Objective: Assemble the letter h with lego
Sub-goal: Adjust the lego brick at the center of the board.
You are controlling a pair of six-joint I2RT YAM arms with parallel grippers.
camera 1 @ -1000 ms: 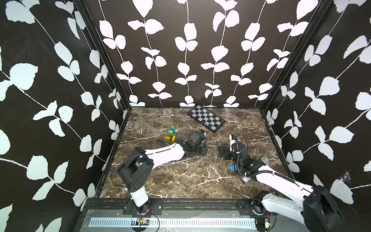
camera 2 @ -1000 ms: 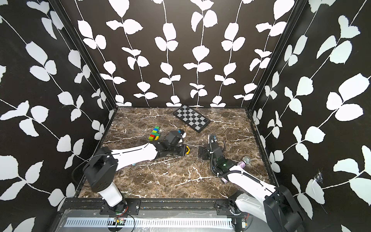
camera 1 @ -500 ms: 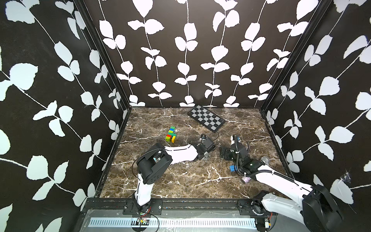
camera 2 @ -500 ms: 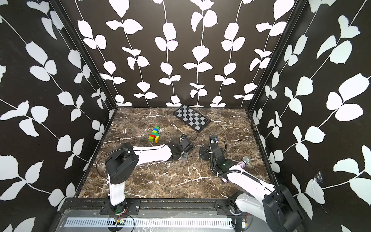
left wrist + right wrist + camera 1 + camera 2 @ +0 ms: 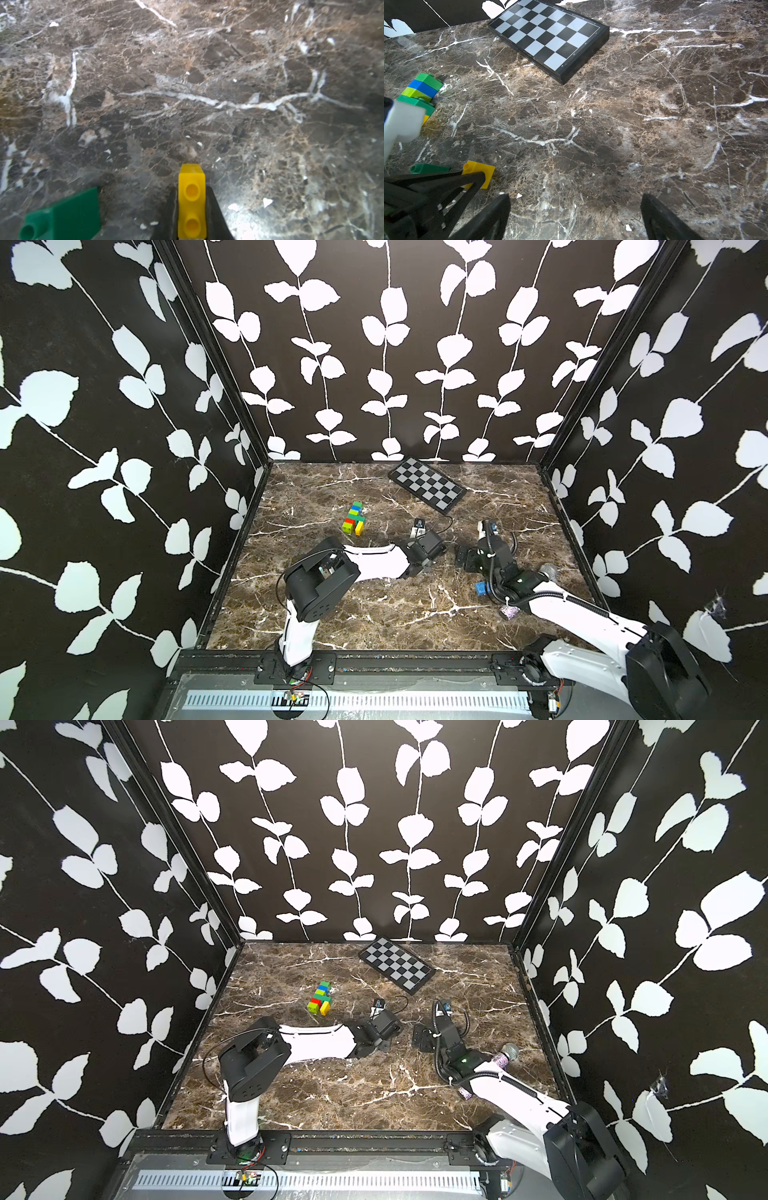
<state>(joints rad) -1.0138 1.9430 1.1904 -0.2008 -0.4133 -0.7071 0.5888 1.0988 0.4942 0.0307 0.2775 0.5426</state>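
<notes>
My left gripper [image 5: 192, 191] is shut on a yellow lego brick [image 5: 192, 199], held just above the marble with its two studs facing the wrist camera. A loose dark green brick [image 5: 62, 214] lies beside it. The right wrist view shows the same yellow brick [image 5: 478, 174] and green brick [image 5: 428, 168] off to one side of my right gripper [image 5: 574, 216], which stands open over bare marble. In both top views a joined cluster of lime, blue, green, red and yellow bricks [image 5: 354, 517] [image 5: 320, 998] lies left of centre, apart from both grippers.
A black-and-grey checkered board [image 5: 426, 485] lies at the back of the marble table [image 5: 374, 614]. A small blue brick [image 5: 481, 588] and a glittery purple cylinder [image 5: 509, 1052] lie by my right arm. Patterned walls close the left, back and right sides.
My left arm has swung right, away from the brick cluster, bringing its gripper close to the right gripper at the table's middle. The right arm has barely moved.
</notes>
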